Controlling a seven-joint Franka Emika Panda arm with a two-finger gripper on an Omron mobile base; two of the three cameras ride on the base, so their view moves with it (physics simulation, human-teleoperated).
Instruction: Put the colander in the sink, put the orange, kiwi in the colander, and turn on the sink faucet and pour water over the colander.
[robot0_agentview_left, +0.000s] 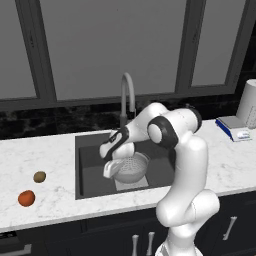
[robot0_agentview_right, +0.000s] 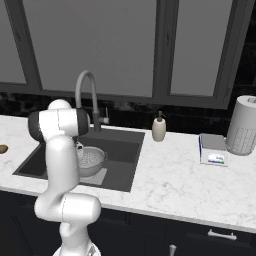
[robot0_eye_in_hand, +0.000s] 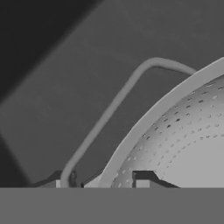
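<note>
The silver colander (robot0_agentview_left: 132, 167) (robot0_agentview_right: 92, 159) sits upright in the dark sink (robot0_agentview_left: 92, 175) (robot0_agentview_right: 120, 150), over the pale drain plate. My gripper (robot0_agentview_left: 111, 170) (robot0_eye_in_hand: 105, 181) is low at the colander's left rim. In the hand view its fingertips (robot0_eye_in_hand: 143, 178) straddle the rim of the colander (robot0_eye_in_hand: 183, 140) with gaps on both sides, so it is open; the wire side handle (robot0_eye_in_hand: 113, 105) loops just beyond. The orange (robot0_agentview_left: 26, 198) and the kiwi (robot0_agentview_left: 39, 176) (robot0_agentview_right: 3, 148) lie on the counter left of the sink. The faucet (robot0_agentview_left: 127, 90) (robot0_agentview_right: 86, 85) arches behind the basin.
A cream soap dispenser (robot0_agentview_right: 159, 128) stands right of the sink. Farther right are a blue-and-white box (robot0_agentview_right: 212, 149) (robot0_agentview_left: 234, 127) and a paper towel roll (robot0_agentview_right: 244, 125) (robot0_agentview_left: 248, 102). A dark backsplash and windows close off the back.
</note>
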